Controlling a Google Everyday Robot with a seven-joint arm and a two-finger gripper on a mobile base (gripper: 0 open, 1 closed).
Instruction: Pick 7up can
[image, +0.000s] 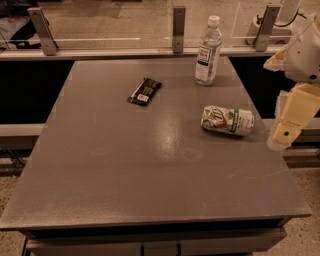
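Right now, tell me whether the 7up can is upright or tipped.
Tipped: the 7up can lies on its side on the table, its length running across the view. The pincer hangs beside it, not touching.

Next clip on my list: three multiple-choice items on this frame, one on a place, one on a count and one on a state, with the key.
1. Where is the hand relative to the table?
A. above its middle
B. at its far left corner
C. by its right edge, right of the 7up can

2. How many objects are on the table?
A. two
B. three
C. five

3. How is the 7up can placed?
A. lying on its side
B. standing upright
C. lifted in the hand

Key:
1 C: the hand hangs at the right edge, apart from the can.
2 B: the 7up can, the water bottle and the dark packet.
3 A: its length runs along the tabletop.
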